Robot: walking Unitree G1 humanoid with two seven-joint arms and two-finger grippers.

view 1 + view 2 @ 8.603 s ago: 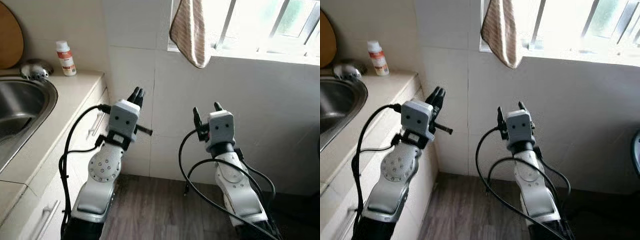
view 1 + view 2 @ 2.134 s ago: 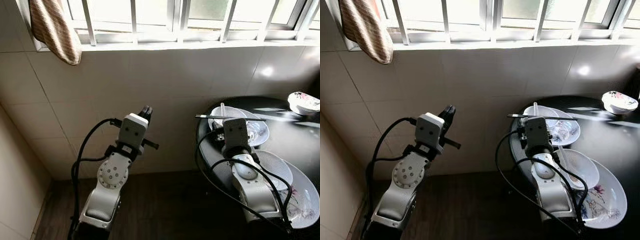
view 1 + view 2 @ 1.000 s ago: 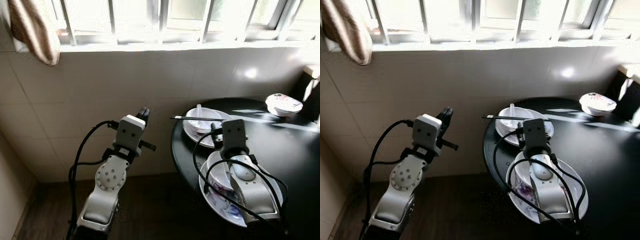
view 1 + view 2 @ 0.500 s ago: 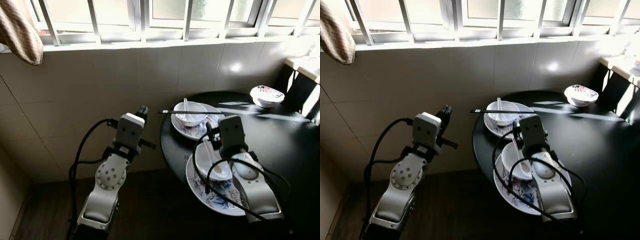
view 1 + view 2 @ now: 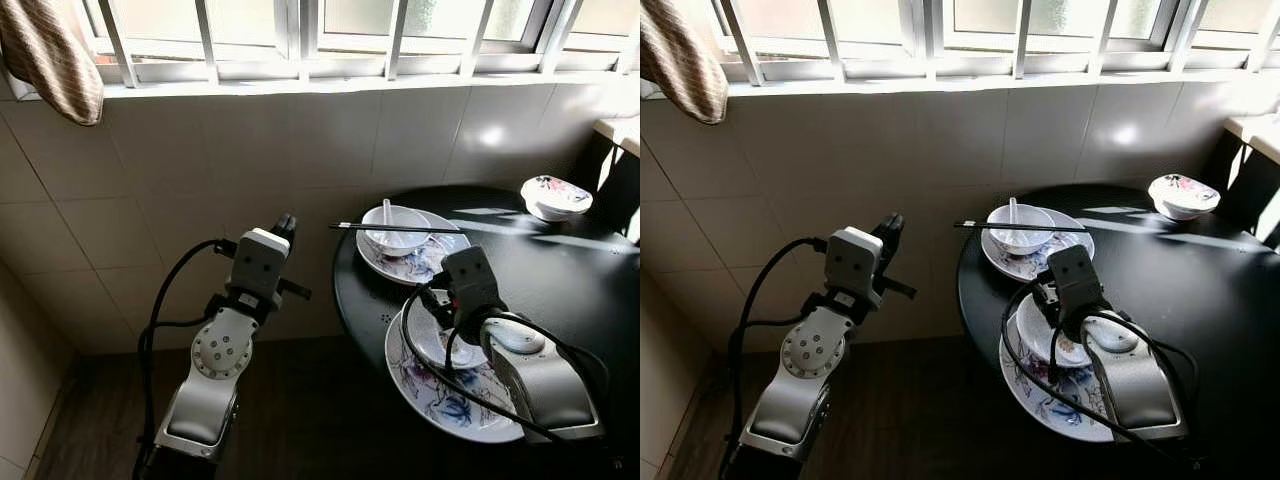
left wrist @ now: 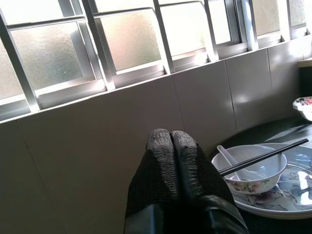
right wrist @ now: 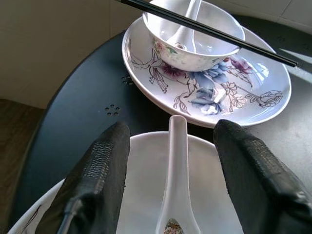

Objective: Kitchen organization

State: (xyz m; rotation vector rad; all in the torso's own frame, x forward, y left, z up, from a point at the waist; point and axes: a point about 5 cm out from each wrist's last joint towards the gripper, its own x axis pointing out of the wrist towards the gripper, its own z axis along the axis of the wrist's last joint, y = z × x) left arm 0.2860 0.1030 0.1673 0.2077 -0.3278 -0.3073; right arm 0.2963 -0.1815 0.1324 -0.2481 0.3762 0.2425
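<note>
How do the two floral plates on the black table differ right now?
The far floral plate carries a deep bowl with black chopsticks across its rim. The near floral plate carries a similar bowl with a white spoon, under the open right gripper. Both sit on the round black table.

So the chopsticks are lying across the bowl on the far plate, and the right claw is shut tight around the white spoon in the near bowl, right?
Not quite. The chopsticks do lie across the far bowl on its flowered plate, but the right claw is open. The right wrist view shows its two black fingers spread wide on either side of the white spoon, not touching it.
</note>
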